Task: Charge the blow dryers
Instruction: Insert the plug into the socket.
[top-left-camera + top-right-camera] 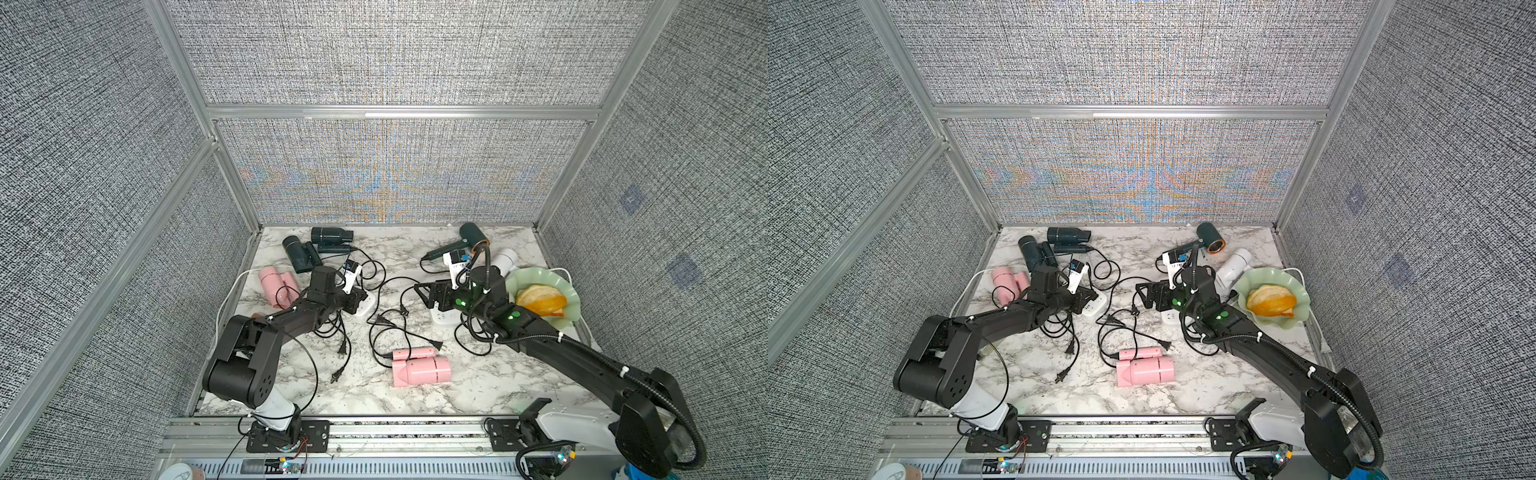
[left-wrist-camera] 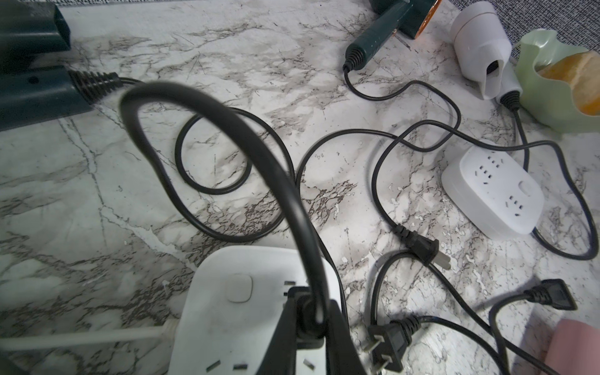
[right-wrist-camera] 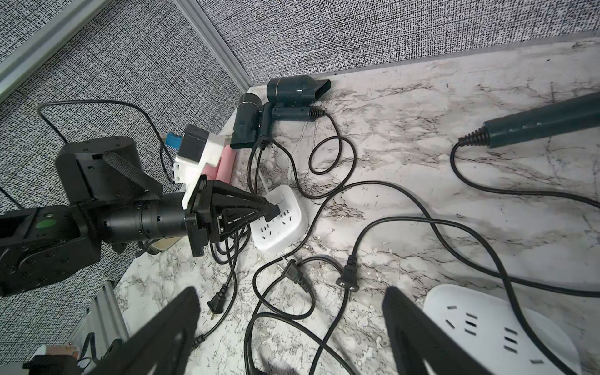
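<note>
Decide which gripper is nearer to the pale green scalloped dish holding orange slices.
Right. The right gripper, open, hangs a short way from the dish, its wrist beside the rim. The left gripper, shut on a black plug, is farther, across the tangled cords.

Overhead stereo pair; close wrist views

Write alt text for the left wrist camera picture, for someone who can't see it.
The left end effector is shut on a black plug over a white power strip, the cord arching toward the camera. Beyond, on the marble table, lie three loose plugs, a second power strip, a dark green dryer and a white dryer.
</note>
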Robot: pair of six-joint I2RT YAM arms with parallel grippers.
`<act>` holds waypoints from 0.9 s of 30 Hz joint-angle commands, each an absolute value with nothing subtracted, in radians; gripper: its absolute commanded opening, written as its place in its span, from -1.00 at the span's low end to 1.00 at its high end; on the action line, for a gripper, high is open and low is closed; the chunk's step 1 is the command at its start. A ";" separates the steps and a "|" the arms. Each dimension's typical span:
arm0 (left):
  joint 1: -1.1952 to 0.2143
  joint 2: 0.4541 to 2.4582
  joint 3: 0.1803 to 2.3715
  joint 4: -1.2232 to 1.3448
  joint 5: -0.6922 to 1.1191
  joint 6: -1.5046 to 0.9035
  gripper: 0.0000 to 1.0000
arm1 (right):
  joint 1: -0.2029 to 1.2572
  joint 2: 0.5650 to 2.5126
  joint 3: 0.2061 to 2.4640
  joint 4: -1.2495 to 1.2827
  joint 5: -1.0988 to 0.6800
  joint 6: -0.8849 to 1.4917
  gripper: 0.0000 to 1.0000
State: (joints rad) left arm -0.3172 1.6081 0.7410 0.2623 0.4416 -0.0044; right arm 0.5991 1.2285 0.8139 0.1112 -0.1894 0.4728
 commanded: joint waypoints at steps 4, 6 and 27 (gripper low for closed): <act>-0.316 1.646 0.760 0.321 0.473 0.003 -0.81 | 0.607 1.228 0.830 0.109 -0.170 0.473 0.81; -0.316 1.654 0.767 0.324 0.480 0.003 -0.81 | 0.609 1.231 0.831 0.109 -0.170 0.474 0.81; -0.304 1.667 0.769 0.299 0.446 0.023 -0.81 | 0.625 1.253 0.838 0.112 -0.163 0.469 0.81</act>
